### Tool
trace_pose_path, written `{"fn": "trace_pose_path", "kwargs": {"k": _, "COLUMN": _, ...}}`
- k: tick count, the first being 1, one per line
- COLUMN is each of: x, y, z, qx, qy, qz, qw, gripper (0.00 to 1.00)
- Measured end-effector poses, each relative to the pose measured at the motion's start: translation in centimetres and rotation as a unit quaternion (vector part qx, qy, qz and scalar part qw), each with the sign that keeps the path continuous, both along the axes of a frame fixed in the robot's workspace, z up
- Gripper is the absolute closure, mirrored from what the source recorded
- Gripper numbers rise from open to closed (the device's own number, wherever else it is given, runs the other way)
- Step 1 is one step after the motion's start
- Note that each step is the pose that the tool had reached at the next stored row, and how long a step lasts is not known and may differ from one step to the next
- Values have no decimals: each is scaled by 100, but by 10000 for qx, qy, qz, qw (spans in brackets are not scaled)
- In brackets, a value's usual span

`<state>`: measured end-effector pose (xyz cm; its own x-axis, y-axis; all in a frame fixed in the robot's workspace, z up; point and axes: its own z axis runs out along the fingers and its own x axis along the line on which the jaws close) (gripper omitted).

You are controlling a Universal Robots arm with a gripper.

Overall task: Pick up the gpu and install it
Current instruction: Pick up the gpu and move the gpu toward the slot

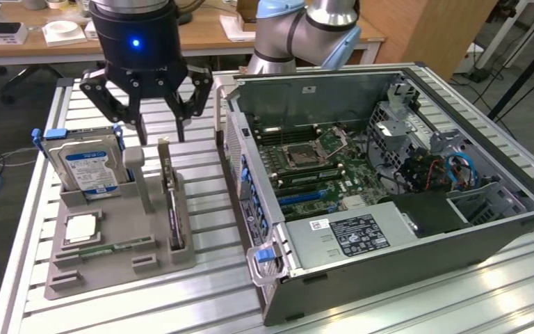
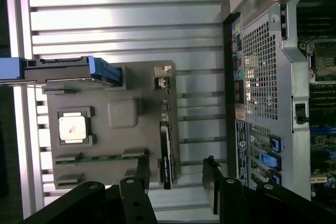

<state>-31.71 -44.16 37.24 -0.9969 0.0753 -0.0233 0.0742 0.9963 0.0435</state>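
End effector (image 1: pixel 160 129) — fingers apart, empty, upper left of frame, above gpu (image 1: pixel 172 209) standing edgewise in holder (image 1: pixel 109 263) — best straddling its top edge squarely

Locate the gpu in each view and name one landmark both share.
Exterior view: gpu stands on edge in the grey holder, on its side nearest the computer case.
Wrist view: gpu seen edge-on along the holder's case-side edge.
Shared landmark: silver square chip in the holder.
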Motion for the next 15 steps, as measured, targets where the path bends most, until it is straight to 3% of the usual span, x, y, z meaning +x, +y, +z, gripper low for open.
{"fn": "trace_pose_path", "kwargs": {"k": 15, "x": -82, "y": -10, "z": -81, "qx": -7, "qy": -1, "qz": 0, "qw": 10000, "gripper": 47}}
